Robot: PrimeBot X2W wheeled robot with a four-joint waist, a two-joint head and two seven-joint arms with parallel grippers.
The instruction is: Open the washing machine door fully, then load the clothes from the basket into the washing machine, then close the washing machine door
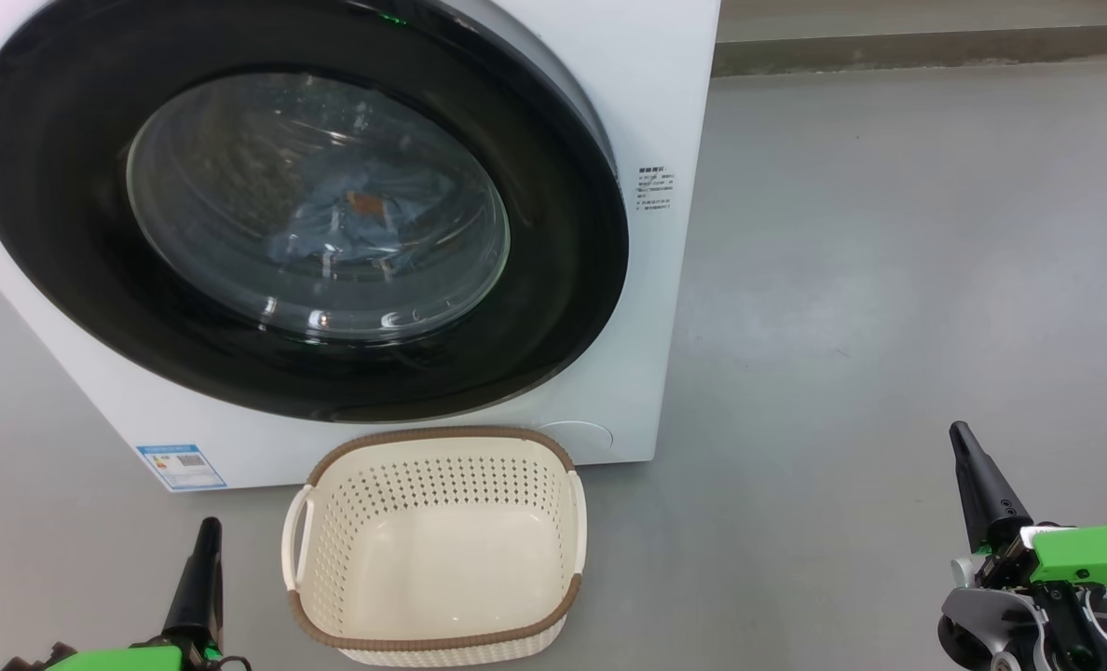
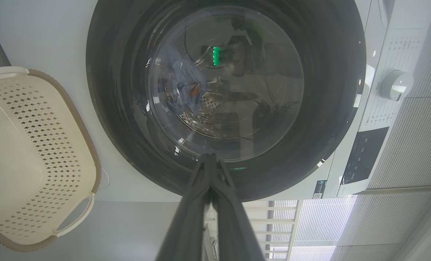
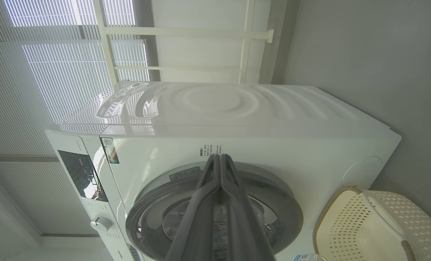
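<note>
Cream basket (image 1: 437,435) beside left gripper (image 1: 208,531), door (image 1: 69,242) closed

**Layout: machine, basket, hands**

The big white front-loading washing machine (image 1: 679,233) stands on the smooth grey floor (image 1: 889,280). Its large round black-rimmed door (image 1: 563,280) lies closed against the machine front. The light-blue printed fabric clothes (image 1: 358,219) lie in the drum, behind the door glass. The cream perforated plastic basket (image 1: 442,434) stands on the floor just before the machine, below the door. The left hand (image 1: 207,531) is just left of the basket. The right hand (image 1: 962,438) is well to its right.
</note>
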